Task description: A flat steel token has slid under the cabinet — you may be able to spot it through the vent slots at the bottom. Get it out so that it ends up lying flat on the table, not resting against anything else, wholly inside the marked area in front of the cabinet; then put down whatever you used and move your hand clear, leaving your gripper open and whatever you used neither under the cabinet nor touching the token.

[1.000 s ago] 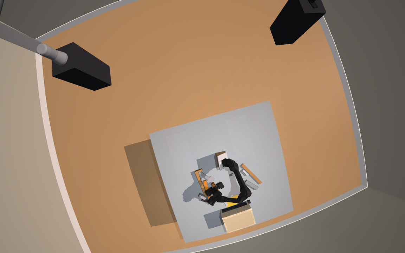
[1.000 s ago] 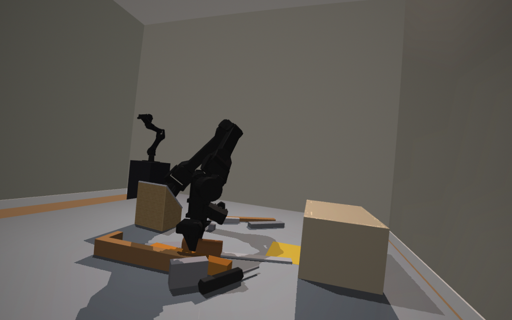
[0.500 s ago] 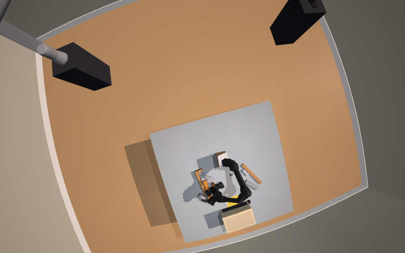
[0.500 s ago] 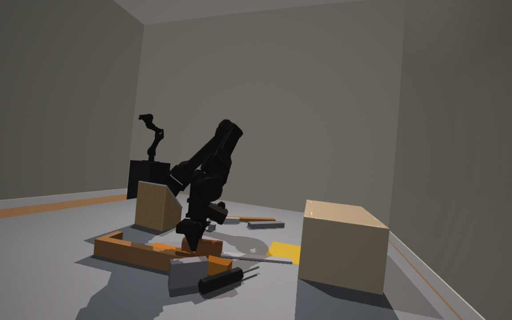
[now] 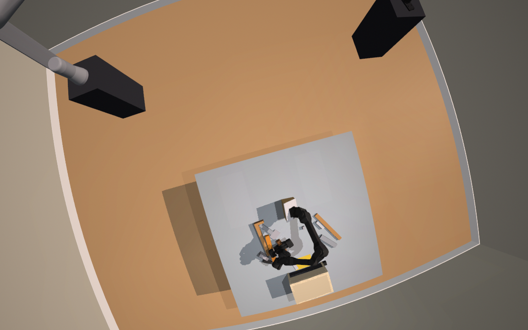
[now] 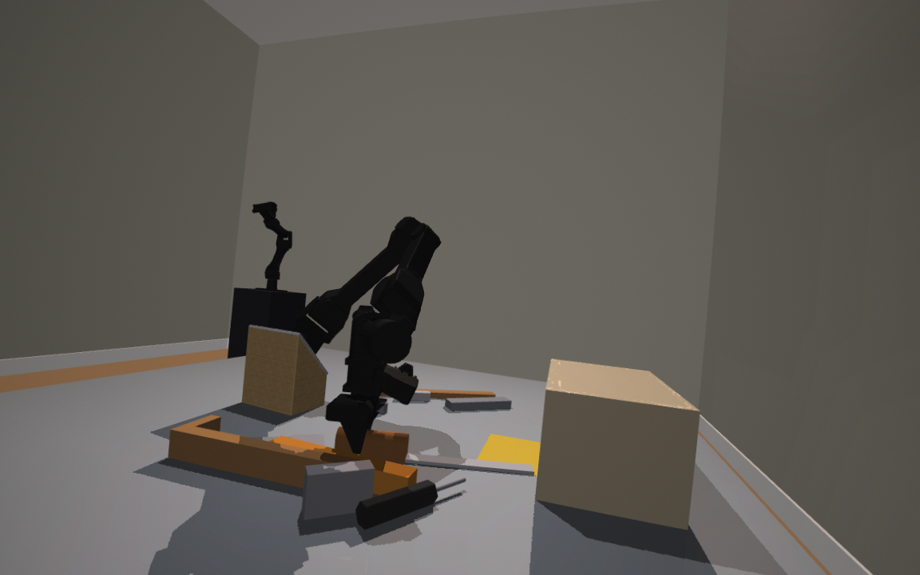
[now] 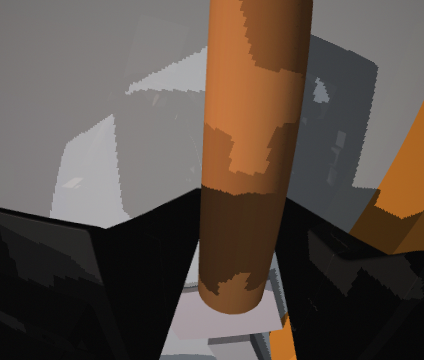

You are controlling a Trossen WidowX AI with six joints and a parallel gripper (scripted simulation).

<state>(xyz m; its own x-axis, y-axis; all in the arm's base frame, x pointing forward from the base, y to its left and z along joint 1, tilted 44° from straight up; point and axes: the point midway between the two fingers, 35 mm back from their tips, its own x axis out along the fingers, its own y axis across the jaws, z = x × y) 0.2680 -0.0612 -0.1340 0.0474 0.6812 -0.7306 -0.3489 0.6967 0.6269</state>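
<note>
Exterior view, left to right: a tan block with a sloped top stands on the table; an orange L-shaped bar lies in front. Next, the black claw points down, closed around a thick orange-brown cylinder. A flat grey strip reaches right toward the yellow marked area, beside the beige cabinet. I cannot make out the steel token.

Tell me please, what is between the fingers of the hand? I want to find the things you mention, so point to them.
An orange-brown round handle [image 6: 386, 446] [image 7: 252, 125] is between the fingers of the hand [image 6: 357, 450] [image 7: 239, 202]. The surfaces where the fingers press on it are covered, so I cannot see them.
</note>
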